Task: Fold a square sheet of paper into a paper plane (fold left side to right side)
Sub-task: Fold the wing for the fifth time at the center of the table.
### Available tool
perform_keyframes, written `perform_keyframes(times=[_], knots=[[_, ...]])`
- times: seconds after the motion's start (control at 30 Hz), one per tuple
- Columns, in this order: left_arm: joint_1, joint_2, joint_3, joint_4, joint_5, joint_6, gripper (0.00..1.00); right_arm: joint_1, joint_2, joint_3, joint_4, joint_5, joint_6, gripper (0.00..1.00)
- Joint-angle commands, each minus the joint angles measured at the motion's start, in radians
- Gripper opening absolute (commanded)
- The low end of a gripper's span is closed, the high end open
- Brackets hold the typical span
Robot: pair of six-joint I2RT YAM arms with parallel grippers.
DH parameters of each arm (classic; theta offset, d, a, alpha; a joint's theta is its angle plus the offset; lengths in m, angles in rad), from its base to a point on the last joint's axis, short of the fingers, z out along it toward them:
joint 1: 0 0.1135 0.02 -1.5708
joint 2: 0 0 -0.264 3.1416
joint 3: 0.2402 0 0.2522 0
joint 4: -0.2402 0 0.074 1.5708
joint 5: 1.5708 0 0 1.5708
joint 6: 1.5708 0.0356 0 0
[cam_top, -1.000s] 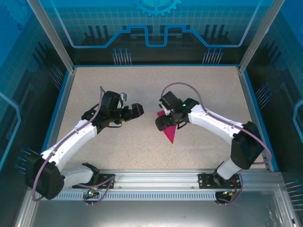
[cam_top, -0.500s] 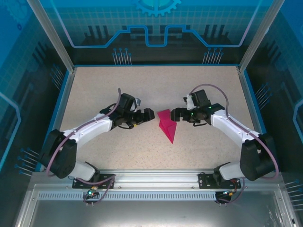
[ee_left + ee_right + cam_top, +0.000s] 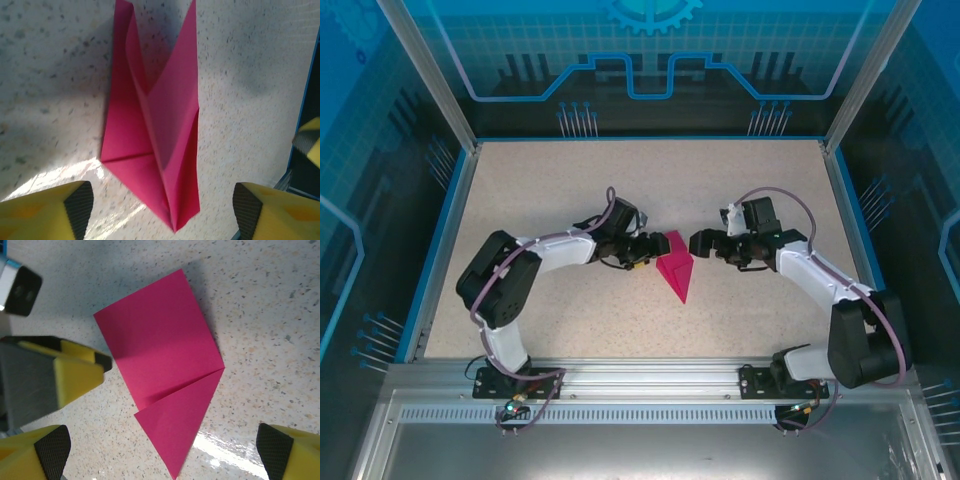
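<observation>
The square sheet of paper (image 3: 675, 268) is magenta pink and lies folded into a long pointed shape at the table's middle, its tip toward the arms. In the left wrist view the paper (image 3: 150, 140) shows raised flaps along a centre crease, and its tip lies between the wide-apart fingers of my left gripper (image 3: 162, 212). That left gripper (image 3: 653, 250) sits at the paper's left edge, open. My right gripper (image 3: 698, 243) stands just right of the paper, open. In the right wrist view the paper (image 3: 165, 370) lies flat ahead of my right gripper (image 3: 165, 450), untouched.
The speckled beige tabletop (image 3: 570, 190) is framed by a blue rim (image 3: 448, 235) and clear walls. An aluminium rail (image 3: 650, 375) with the arm bases runs along the near edge. One yellow finger of the left gripper (image 3: 75, 372) shows beside the paper.
The right gripper has drawn back off the paper to its right side. The left arm has reached rightward until its gripper meets the paper's left edge, its jaws narrowing a little.
</observation>
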Motion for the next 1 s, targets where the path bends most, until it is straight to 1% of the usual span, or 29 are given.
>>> perform_keyframes(times=[0.0,0.17,0.23,0.27,0.3,0.37,0.47,0.6,0.67,0.77,0.97], knots=[[-0.003,0.058,0.061,0.03,0.025,0.018,0.67,-0.017,-0.04,-0.023,0.009,-0.043,-0.045,0.99],[-0.001,0.115,0.106,0.046,0.022,0.048,0.46,-0.017,-0.041,-0.025,-0.003,-0.062,-0.07,0.99],[0.001,0.125,0.109,0.051,0.025,0.061,0.34,-0.017,-0.031,-0.027,0.005,-0.072,-0.073,0.99],[0.003,0.123,0.106,0.053,0.026,0.068,0.27,-0.016,-0.027,-0.027,0.01,-0.074,-0.075,0.99],[0.008,0.116,0.097,0.06,0.028,0.075,0.22,-0.016,-0.021,-0.028,0.014,-0.077,-0.076,0.99],[0.018,0.082,0.058,0.085,0.03,0.096,0.14,-0.017,-0.009,-0.03,0.032,-0.09,-0.092,0.99],[0.047,0.015,-0.029,0.155,0.059,0.126,0.07,-0.017,0.011,-0.031,0.082,-0.12,-0.111,0.99],[0.089,-0.077,-0.146,0.266,0.151,0.164,0.05,-0.017,0.056,-0.014,0.167,-0.201,-0.119,0.99],[0.107,-0.119,-0.192,0.298,0.189,0.19,0.04,-0.016,0.111,0.017,0.187,-0.262,-0.118,0.98],[0.122,-0.164,-0.237,0.331,0.246,0.218,0.02,-0.015,0.201,0.03,0.294,-0.37,-0.081,0.87],[0.138,-0.222,-0.289,0.381,0.329,0.235,0.0,-0.012,0.313,0.055,0.393,-0.427,-0.065,0.74]])
